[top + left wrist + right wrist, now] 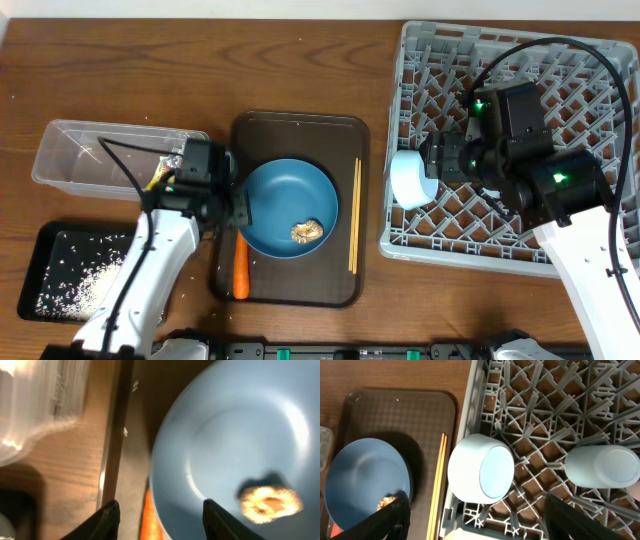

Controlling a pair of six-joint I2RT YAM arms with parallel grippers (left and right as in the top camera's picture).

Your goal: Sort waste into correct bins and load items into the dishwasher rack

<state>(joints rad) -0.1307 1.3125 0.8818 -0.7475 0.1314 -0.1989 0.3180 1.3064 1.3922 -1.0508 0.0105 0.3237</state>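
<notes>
The blue plate (285,200) lies on the dark brown serving tray (300,130) with the brown food lump (306,230) on it. The orange carrot (241,275) lies at the plate's left rim. My left gripper (238,210) hangs open over that rim. In the left wrist view its fingers (162,520) straddle the carrot (151,520) and the edge of the plate (235,430). My right gripper (487,527) is open and empty, just short of the light blue bowl (480,470), which rests tipped on the rack's left edge (408,180). The blue cup (602,466) stands upside down in the rack (535,405).
The chopsticks (354,215) lie along the tray's right side. The clear tub (100,155) stands at the left, with something yellow at its right end by my left arm. The black tray (50,240) at the front left holds rice grains (85,285). The pink cup is partly in view in the rack, and the paper is out of view.
</notes>
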